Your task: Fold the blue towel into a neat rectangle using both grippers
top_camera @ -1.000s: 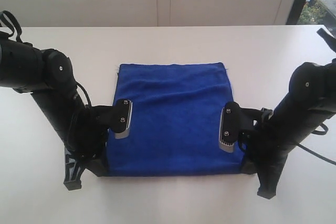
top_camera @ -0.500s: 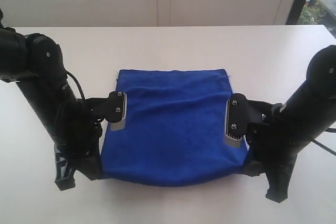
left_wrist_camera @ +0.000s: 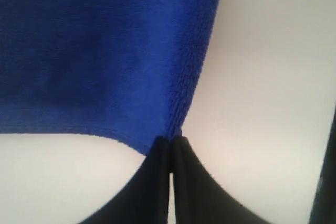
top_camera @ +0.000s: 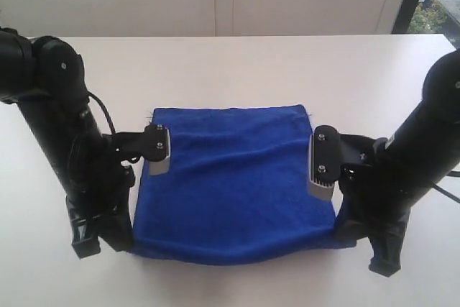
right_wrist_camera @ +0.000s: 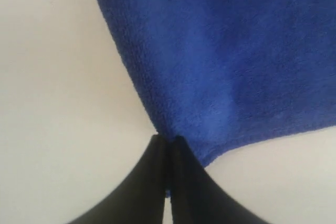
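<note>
**Operator:** Hand status?

**Technician:** The left hand (left_wrist_camera: 169,144) was clamped on the near-left corner of the blue towel (top_camera: 237,177). The right hand (right_wrist_camera: 167,142) pinched the near-right corner.

**Operator:** Handling?

**Technician:** The towel lay on the counter (top_camera: 237,70). It looked soft, light and limp, so corner holds probably suited it.

Open desk (top_camera: 237,70) stretches beyond the blue towel (top_camera: 237,177); the left tool (left_wrist_camera: 170,142) and right tool (right_wrist_camera: 168,141), clamped on its near corners, block both flanks.

The towel (top_camera: 233,177) lies centred on the table (top_camera: 237,62), left gripper (left_wrist_camera: 170,148) at its near-left corner, right gripper (right_wrist_camera: 168,144) at its near-right corner.
</note>
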`<action>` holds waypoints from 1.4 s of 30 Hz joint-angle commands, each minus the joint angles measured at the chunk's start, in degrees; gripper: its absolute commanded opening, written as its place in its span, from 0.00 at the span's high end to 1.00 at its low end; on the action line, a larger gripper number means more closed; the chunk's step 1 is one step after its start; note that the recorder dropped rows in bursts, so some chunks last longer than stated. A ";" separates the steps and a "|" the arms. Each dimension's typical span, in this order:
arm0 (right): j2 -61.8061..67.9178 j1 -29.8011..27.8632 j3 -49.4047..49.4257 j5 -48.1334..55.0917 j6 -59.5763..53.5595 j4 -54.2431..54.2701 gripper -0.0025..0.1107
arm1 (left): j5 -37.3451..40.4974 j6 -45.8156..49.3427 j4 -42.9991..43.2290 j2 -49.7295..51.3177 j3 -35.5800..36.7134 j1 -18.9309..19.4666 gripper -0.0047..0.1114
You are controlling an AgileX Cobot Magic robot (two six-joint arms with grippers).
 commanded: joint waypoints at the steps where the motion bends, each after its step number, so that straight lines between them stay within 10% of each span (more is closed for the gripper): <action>1: -0.57 0.03 -2.98 -2.39 -0.77 -0.43 0.98 | -0.24 -4.29 2.44 -0.55 -3.95 0.11 0.96; 22: 2.12 0.03 -5.85 -31.00 8.31 -6.67 0.98 | -24.32 -22.67 13.00 -0.31 -8.86 1.33 0.96; 42: 13.93 -0.07 -16.54 -38.52 12.84 -6.67 0.98 | -29.10 -25.60 12.48 9.27 -19.45 4.70 0.96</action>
